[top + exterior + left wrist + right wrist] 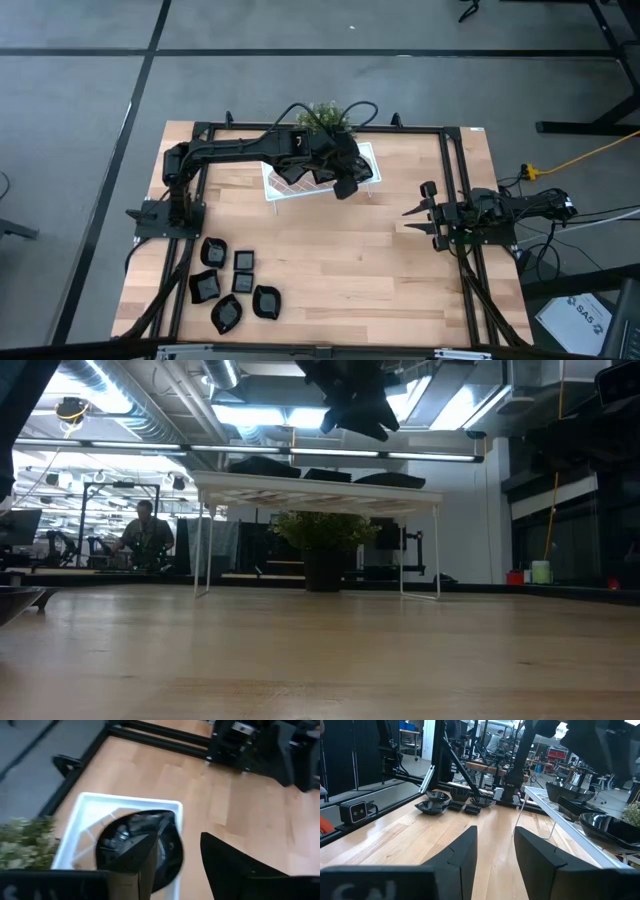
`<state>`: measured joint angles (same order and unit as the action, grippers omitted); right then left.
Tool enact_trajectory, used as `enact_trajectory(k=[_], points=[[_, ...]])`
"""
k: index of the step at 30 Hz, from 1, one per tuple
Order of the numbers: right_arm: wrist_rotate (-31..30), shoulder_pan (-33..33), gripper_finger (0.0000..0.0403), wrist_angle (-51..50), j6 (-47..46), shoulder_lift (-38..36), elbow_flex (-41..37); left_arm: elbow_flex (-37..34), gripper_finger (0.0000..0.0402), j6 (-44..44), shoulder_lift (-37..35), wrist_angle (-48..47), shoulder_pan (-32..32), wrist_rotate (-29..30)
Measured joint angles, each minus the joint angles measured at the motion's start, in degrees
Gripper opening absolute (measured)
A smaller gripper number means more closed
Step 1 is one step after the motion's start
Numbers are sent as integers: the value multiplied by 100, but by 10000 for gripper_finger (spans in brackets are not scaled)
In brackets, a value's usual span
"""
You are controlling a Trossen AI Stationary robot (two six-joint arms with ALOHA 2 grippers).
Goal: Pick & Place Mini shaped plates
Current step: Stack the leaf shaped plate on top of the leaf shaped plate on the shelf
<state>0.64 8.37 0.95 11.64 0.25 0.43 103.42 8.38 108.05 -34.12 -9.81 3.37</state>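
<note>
A white lattice rack (272, 190) stands on thin legs at the table's far middle and carries several black mini plates (327, 474). My left gripper (184, 827) hovers open above the rack's right end (345, 185). Below it a round black plate (170, 857) lies on the rack's corner; one finger partly hides it. Several more black plates (235, 285) lie in a cluster on the wood at the near left. My right gripper (495, 832) waits open at the table's right edge (415, 215), pointing level across the table.
A small green plant (325, 115) stands just behind the rack at the far edge. A black metal frame (455, 180) runs around the table. Bare wood lies between the rack, the plate cluster and my right arm.
</note>
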Motion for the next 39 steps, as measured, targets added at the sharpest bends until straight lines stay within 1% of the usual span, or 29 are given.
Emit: enact_trajectory(k=[4,8,11,16,22,28,31,35,39], points=[[0,0,129,1,0,0,0,0,139,30,-1,-114,74,-536],[0,0,129,1,0,0,0,83,132,73,-33,-599,290,-1219],[0,0,129,1,0,0,0,122,129,190,-64,-1060,550,-1247],[0,1,129,2,0,0,0,129,128,256,-72,-1689,1080,-1082],[0,0,129,1,0,0,0,116,125,564,-72,-2092,1788,-385],[0,0,129,2,0,0,0,107,123,754,-74,-2415,2463,-95],[0,-1,129,0,0,0,0,105,123,781,-74,-2698,2790,162],[0,1,129,2,0,0,0,105,123,920,-74,-3245,3191,647],[0,0,129,1,0,0,0,103,123,1209,-74,-4008,3502,941]])
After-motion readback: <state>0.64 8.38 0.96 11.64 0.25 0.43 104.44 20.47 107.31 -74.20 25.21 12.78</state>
